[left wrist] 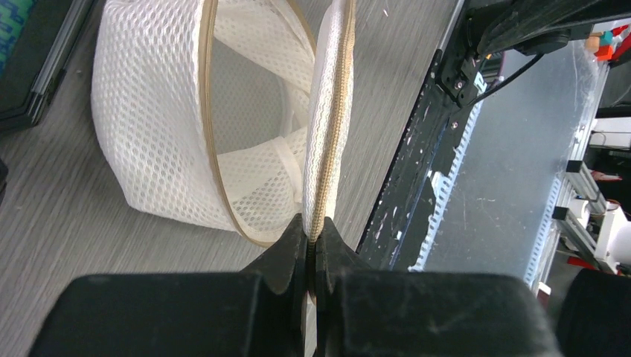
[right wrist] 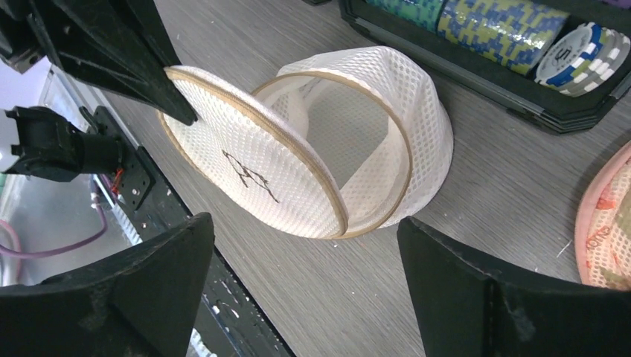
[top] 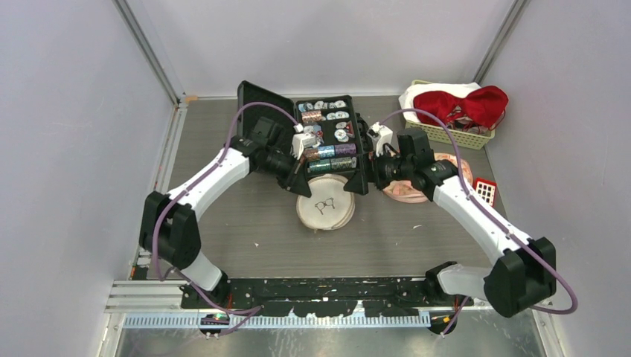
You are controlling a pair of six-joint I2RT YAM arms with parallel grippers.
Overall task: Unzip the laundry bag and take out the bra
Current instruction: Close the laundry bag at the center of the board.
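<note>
The laundry bag (top: 326, 204) is a round white mesh pouch with a tan zipper, lying on the table between both arms. It is unzipped, and its lid (left wrist: 327, 111) stands up on edge away from the body (left wrist: 149, 111). My left gripper (left wrist: 311, 238) is shut on the lid's zippered rim. In the right wrist view, the lid (right wrist: 245, 171) bears a dark printed mark and the left fingers (right wrist: 149, 67) pinch its top. My right gripper (right wrist: 303, 223) hangs open by the bag's back right side, holding nothing. Inside the bag I see only white mesh and a white band (left wrist: 286, 160); the bra is hidden.
An open black case of poker chips (top: 327, 137) lies just behind the bag. A pink padded thing (top: 405, 192) sits under the right arm, next to a small red-and-white item (top: 485, 191). A green basket (top: 454, 134) at the back right holds a red garment (top: 469, 104). The black base rail (left wrist: 417, 186) runs along the table's near edge.
</note>
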